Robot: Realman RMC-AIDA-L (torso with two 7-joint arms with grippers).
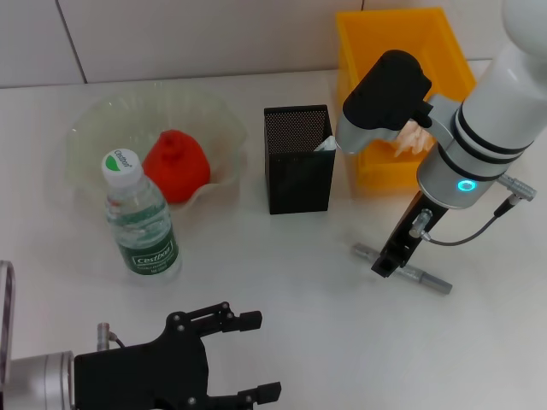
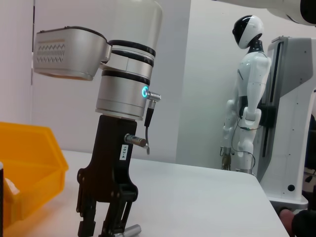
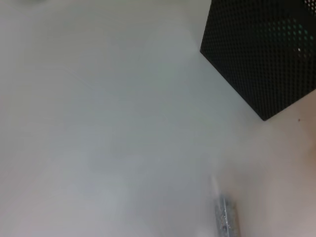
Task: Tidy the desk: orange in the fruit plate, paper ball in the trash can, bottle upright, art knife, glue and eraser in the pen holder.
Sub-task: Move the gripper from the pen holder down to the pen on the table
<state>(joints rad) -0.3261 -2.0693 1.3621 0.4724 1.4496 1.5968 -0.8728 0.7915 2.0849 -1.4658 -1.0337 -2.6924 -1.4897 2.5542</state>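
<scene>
Silver and slim, the art knife [image 1: 402,266] is seen lying flat on the white desk [image 1: 308,290], in front of the yellow trash can [image 1: 402,51] and to the right of the black mesh pen holder [image 1: 298,158]; the right gripper [image 1: 386,263] is lowered onto its middle, fingers straddling the shaft, presumably so that it can be lifted to the holder; whether they are clamped cannot be told; the left gripper [image 1: 248,359] is held spread and empty near the desk's front edge.

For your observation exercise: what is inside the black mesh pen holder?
In the head view, a pale item's tip pokes above the pen holder rim at its right corner. Its mesh walls hide whatever lies deeper, so the rest cannot be identified.
</scene>
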